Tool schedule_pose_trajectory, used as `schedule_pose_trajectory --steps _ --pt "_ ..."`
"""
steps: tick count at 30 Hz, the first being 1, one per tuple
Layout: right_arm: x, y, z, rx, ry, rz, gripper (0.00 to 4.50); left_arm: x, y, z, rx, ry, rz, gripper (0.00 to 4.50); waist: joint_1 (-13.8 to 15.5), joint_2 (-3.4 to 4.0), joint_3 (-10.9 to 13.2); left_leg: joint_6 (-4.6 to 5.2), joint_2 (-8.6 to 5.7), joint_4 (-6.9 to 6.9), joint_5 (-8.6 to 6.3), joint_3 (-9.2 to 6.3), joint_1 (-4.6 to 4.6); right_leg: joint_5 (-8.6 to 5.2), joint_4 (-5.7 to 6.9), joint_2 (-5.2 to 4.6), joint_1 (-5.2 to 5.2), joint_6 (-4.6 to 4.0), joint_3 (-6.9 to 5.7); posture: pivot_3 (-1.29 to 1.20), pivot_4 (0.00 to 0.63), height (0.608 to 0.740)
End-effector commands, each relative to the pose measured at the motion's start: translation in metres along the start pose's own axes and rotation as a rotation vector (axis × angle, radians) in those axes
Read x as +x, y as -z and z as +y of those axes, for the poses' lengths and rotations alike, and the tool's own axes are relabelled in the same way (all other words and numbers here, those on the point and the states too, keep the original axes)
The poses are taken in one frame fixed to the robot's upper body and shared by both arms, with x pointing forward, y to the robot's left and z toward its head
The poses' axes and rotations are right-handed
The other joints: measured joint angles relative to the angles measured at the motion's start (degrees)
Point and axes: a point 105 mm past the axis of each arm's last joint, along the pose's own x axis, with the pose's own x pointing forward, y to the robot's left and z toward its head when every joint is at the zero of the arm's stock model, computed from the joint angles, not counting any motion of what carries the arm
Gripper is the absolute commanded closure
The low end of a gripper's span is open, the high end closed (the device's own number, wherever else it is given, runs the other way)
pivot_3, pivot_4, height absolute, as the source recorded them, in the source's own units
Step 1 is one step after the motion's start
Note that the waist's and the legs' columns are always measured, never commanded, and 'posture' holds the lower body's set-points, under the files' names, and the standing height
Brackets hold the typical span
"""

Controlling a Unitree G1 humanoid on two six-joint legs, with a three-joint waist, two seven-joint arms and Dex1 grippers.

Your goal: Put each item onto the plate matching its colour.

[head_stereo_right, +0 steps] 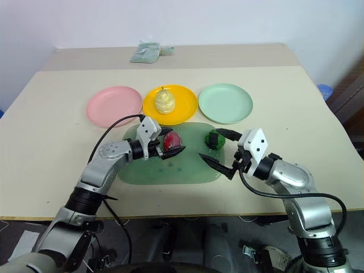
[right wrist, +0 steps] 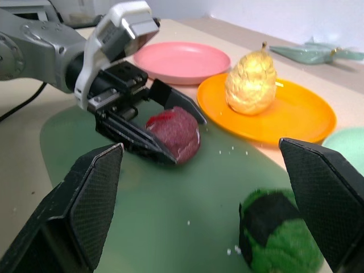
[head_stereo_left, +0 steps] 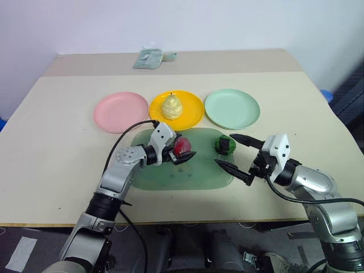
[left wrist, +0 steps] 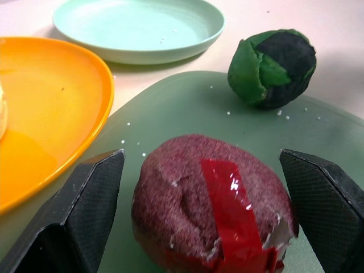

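Note:
Three plates stand in a row: pink (head_stereo_left: 120, 111), yellow (head_stereo_left: 190, 114) and mint green (head_stereo_left: 232, 108). A yellow pear-shaped item (head_stereo_left: 172, 106) rests on the yellow plate. A dark red item (head_stereo_left: 182, 147) lies on the translucent green mat (head_stereo_left: 170, 176). My left gripper (head_stereo_left: 183, 150) is open, its fingers (left wrist: 85, 216) standing on either side of the red item (left wrist: 210, 222) with small gaps. A green-and-black ball (head_stereo_left: 225, 144) lies at the mat's right end. My right gripper (head_stereo_left: 239, 154) is open just right of the ball (right wrist: 278, 233), holding nothing.
A crumpled pale green bag (head_stereo_left: 151, 58) lies at the back of the beige table (head_stereo_left: 57, 148). The table's front edge runs close below the mat. Bare tabletop spreads to the left and right of the mat.

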Motion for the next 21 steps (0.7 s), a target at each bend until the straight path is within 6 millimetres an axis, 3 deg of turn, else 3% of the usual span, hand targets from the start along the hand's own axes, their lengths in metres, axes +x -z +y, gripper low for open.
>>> schedule_pose_trajectory --steps 1,6,20,21 --pt "-0.02 -0.008 -0.001 -0.043 0.018 0.008 0.0 -0.004 -0.011 -0.001 0.019 -0.001 -0.034 0.06 0.18 0.0 0.0 0.01 -0.01 0.0 0.0 0.0 0.0 0.0 0.0 -0.01 0.01 0.0 0.0 0.0 0.15 0.74" --pt "-0.034 -0.008 0.003 -0.028 0.034 0.031 0.0 -0.006 -0.01 -0.002 0.006 0.005 -0.027 0.06 -0.09 0.0 0.0 0.03 0.0 0.0 -0.02 0.0 0.0 0.0 -0.01 -0.01 0.01 0.0 0.0 0.0 0.15 0.74" --pt "-0.026 -0.019 0.002 -0.031 0.043 0.014 0.0 0.0 -0.015 0.003 0.033 -0.042 -0.057 0.06 0.03 0.01 0.0 0.04 0.02 0.02 -0.02 0.0 0.01 0.0 -0.02 -0.01 0.03 0.0 0.0 0.0 0.15 0.74" --pt "-0.026 -0.019 0.002 -0.032 0.042 0.013 0.0 0.0 -0.015 0.003 0.023 -0.043 -0.061 0.56 0.04 0.01 0.0 0.04 0.02 0.02 -0.02 0.0 0.01 0.0 -0.01 -0.01 0.03 0.0 0.0 0.0 0.15 0.74"
